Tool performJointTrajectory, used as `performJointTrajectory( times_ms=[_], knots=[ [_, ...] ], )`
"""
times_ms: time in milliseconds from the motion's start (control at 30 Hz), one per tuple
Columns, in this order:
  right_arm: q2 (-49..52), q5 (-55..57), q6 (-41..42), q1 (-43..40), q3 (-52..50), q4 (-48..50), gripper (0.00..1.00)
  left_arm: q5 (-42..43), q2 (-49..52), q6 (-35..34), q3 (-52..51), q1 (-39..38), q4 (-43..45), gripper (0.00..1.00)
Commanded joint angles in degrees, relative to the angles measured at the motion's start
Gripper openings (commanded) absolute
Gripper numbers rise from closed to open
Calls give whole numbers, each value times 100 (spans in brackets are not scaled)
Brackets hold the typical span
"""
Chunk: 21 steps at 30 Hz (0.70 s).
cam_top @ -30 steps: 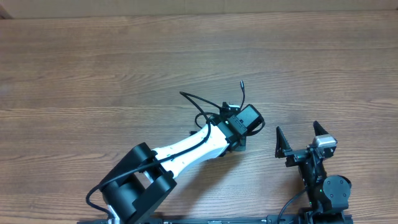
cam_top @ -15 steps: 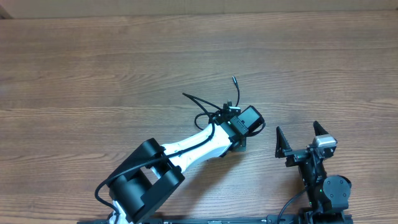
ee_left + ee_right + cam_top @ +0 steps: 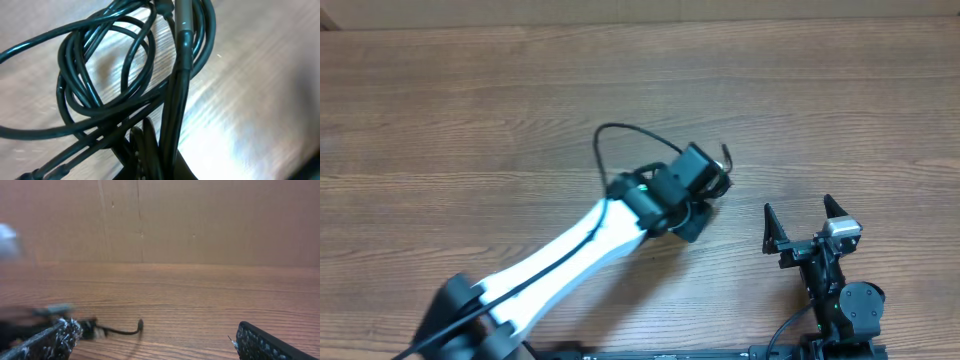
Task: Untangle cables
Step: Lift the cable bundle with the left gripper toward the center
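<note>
Though half-hidden overhead, cables (image 3: 182, 65) in left hand (image 3: 146, 151)

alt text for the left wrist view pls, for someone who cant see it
Close-up of a tangle of thin black cables looped above a wooden table, with several strands pinched in the shut left claw at the bottom edge. One plug end sits near the top centre.

No lettering, label, brand mark or number can be read on the cables (image 3: 181, 55) or the wooden table (image 3: 470, 90).
</note>
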Motion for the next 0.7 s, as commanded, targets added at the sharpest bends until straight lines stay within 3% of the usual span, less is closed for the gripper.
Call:
performJointTrajectory(
  times_ms=[0,167,467,667],
  knots=[
    [-68,50,-7,4,-61,22,100,382,-728,1884,133,170,-310,4],
    [-68,50,-7,4,-61,22,100,382,-1515,2618,133,326,-787,4],
    [-68,50,-7,4,-61,22,100,382,-2461,2754,133,385,-1360,4],
    [-68,164,-9,2,-61,103,100,387,-2736,1714,133,501,-1298,4]
  ],
)
